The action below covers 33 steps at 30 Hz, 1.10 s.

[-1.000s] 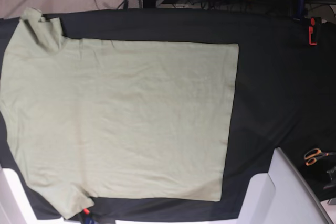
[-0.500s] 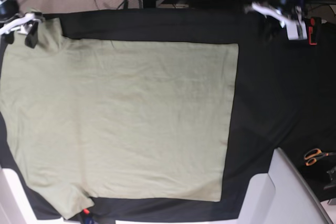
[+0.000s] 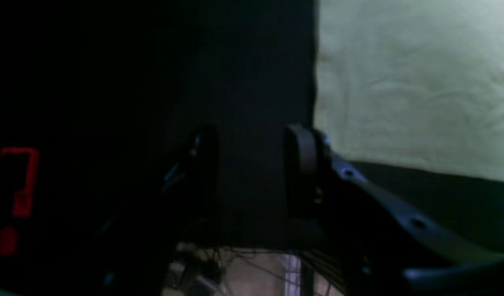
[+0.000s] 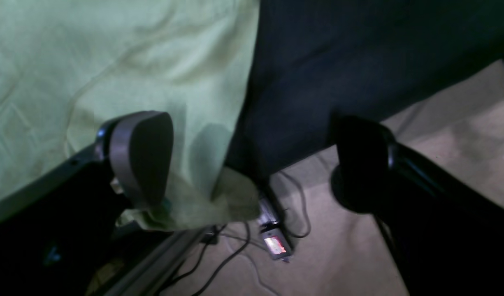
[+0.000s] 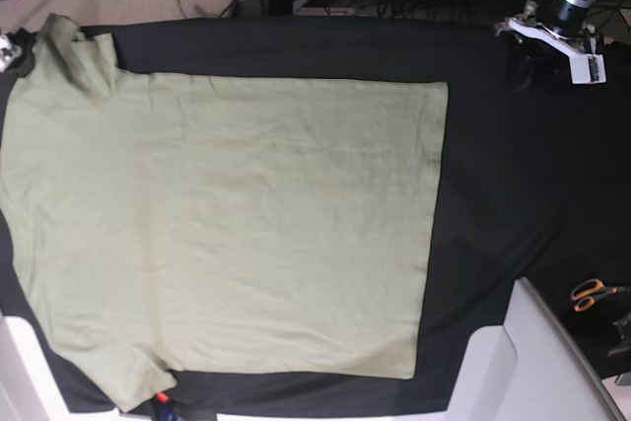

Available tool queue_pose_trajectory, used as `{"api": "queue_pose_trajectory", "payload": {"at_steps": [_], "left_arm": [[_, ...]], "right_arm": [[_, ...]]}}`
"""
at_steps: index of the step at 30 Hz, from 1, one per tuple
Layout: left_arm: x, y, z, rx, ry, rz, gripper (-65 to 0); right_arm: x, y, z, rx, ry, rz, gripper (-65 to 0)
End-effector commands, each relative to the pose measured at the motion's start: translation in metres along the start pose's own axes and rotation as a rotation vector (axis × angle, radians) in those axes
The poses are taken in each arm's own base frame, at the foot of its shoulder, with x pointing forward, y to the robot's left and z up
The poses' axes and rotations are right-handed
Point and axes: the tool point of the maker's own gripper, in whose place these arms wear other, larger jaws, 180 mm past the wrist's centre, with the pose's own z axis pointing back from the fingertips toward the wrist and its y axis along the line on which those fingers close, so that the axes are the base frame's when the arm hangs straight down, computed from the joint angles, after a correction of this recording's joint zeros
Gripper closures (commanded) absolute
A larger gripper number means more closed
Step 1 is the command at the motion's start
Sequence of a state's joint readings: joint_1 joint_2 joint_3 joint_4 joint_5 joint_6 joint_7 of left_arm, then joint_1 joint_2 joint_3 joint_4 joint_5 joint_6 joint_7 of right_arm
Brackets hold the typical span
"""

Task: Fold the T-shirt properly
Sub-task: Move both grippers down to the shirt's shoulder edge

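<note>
As it lies flat, the T-shirt (image 5: pixel 227 224) looks pale green, lightly creased.

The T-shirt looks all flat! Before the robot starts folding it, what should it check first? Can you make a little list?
1. T-shirt lies spread flat on the black cloth: ok, only light wrinkles.
2. Far sleeve lies on the table: not ok, its tip hangs over the edge.
3. Right gripper ready to grab: ok, jaws wide apart, one finger over the sleeve, holding nothing.
4. Left gripper ready: ok, jaws apart over bare black cloth beside the hem corner, nothing between them.
5. Left gripper lined up with the hem: not ok, it is off to the side.
6. Scissors clear of the shirt: ok, well apart.
</note>
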State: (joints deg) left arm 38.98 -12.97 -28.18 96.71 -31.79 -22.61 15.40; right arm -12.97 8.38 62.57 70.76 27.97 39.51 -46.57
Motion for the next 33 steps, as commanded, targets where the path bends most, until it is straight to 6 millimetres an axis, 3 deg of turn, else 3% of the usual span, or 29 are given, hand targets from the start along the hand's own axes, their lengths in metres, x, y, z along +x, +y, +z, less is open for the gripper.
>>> {"api": "queue_pose_trajectory", "payload": {"at_steps": [1,7,14,21,24,25,27,30,33], "left_arm": [[0.007,-0.001,0.001,-0.014,-0.031,0.006,-25.8],[0.0,0.006,-0.002,0.01,-0.02,0.035,-25.8],[0.003,0.006,-0.006,0.008,-0.032,0.038,-25.8],[0.009,0.001,-0.012,-0.002,-0.054,0.052,-25.8],[0.004,-0.002,-0.019,0.003,-0.059,0.096,-26.7],[-0.002,-0.002,-0.021,0.008,-0.052,0.114,-26.8],[-0.009,-0.003,-0.027,0.013,-0.047,0.151,-26.8],[-0.021,-0.007,-0.034,0.014,-0.03,0.193,-27.0],[-0.039,-0.027,-0.041,-0.035,0.022,0.202,-32.4]], "right_arm": [[0.022,-0.004,0.006,0.0,-0.061,0.023,-59.7],[0.003,0.02,-0.009,0.054,-0.014,0.03,-59.7],[-0.014,0.032,-0.015,0.079,0.016,0.014,-58.1],[-0.024,0.037,-0.017,0.09,0.029,-0.001,-27.0],[-0.024,0.037,-0.017,0.089,0.03,-0.001,-4.7],[-0.024,0.037,-0.017,0.088,0.031,0.0,0.0],[-0.024,0.037,-0.017,0.088,0.031,0.0,-2.6],[-0.027,0.035,-0.016,0.083,0.037,0.001,0.0],[-0.029,0.034,-0.015,0.081,0.041,0.001,-0.3]]}}
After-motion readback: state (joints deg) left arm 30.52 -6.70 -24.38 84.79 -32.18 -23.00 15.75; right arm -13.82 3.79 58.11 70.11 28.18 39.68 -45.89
